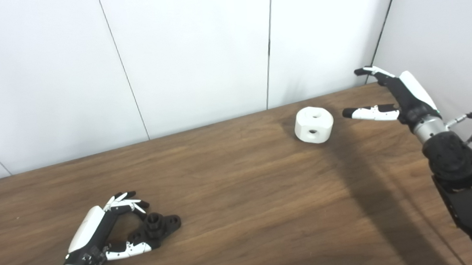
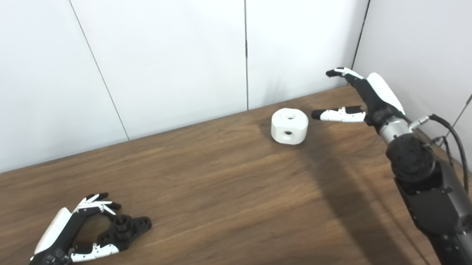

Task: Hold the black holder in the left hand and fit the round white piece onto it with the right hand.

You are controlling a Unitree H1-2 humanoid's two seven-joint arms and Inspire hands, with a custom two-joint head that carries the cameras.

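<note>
1. Left hand (image 1: 104, 232) is low at the near-left of the table (image 1: 239, 197), fingers and thumb closed on the black holder (image 1: 157, 228). We read it as closed, holding the part; thumb looks to touch the near end.
2. Holder lies flat on the wood, long axis running from near-left to far-right, with a short round boss sticking up near its middle. It sits just ahead of the left palm, between fingers and thumb.
3. Right hand (image 1: 387, 96) is open and empty, raised at the far-right corner, thumb pointing left toward the round white piece (image 1: 314, 124).
4. White piece rests on the table just left of the right thumb tip, apart from it. One hole faces up, another faces us on the side wall.
5. Key relation: the two parts are well apart, holder near-left, white piece far-right. Each sits by its own hand, so we expect no cross-reach.
6. Our judgement: only the right hand's grasp is still pending. The right hand needs a short move left and down; the left only needs to keep its hold.
7. Risk: the piece may roll or slide when nudged by the thumb.
</note>
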